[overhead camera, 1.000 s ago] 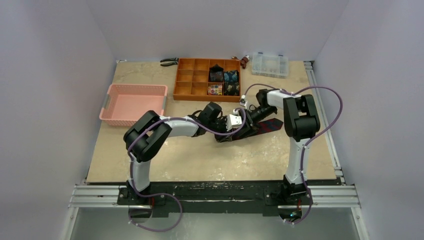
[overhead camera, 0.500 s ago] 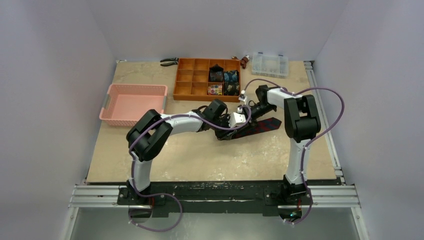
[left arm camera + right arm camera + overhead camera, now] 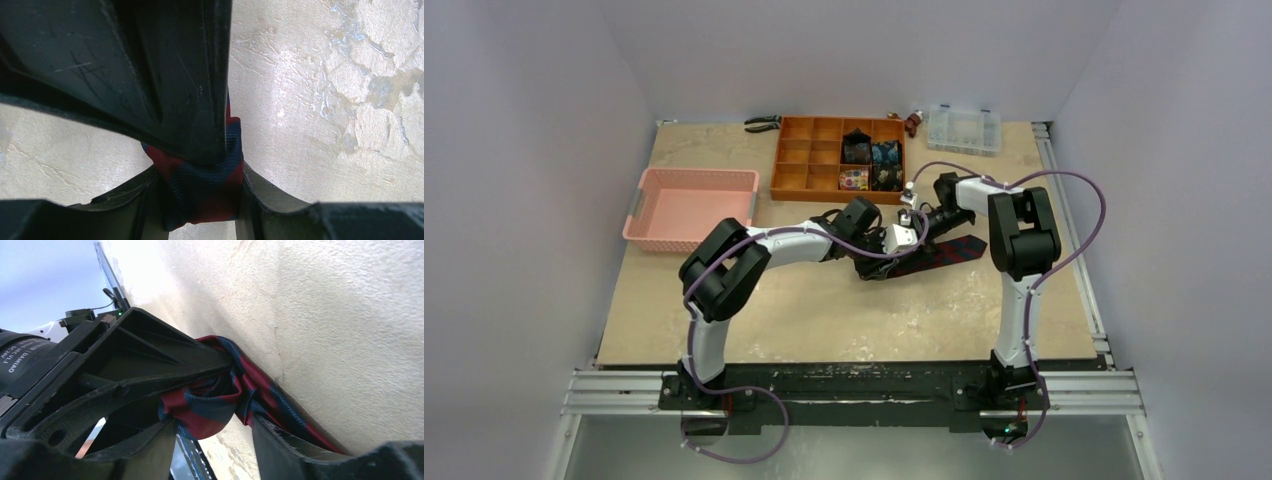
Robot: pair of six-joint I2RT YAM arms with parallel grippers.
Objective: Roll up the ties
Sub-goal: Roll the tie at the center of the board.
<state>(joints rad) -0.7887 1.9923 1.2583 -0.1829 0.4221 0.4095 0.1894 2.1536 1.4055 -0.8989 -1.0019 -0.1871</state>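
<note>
Two grippers meet on one striped tie [image 3: 952, 251], which lies right of the table's [image 3: 824, 320] middle, somewhat nearer the near edge than the far one. Its rolled end, navy with red bars, sits between the fingers of the left gripper [image 3: 200, 186], which is closed narrowly on the bundle, with fabric against both sides. The right gripper [image 3: 214, 422] straddles the same roll from the opposite side. Cloth touches both of its fingers, but I cannot tell whether it squeezes. The unrolled length trails flat toward the right edge. The left arm [image 3: 789, 243] stretches low from its base, running diagonally rightward. The right arm [image 3: 1022, 235] rises upright to a high elbow, then folds leftward and down to the roll.
</note>
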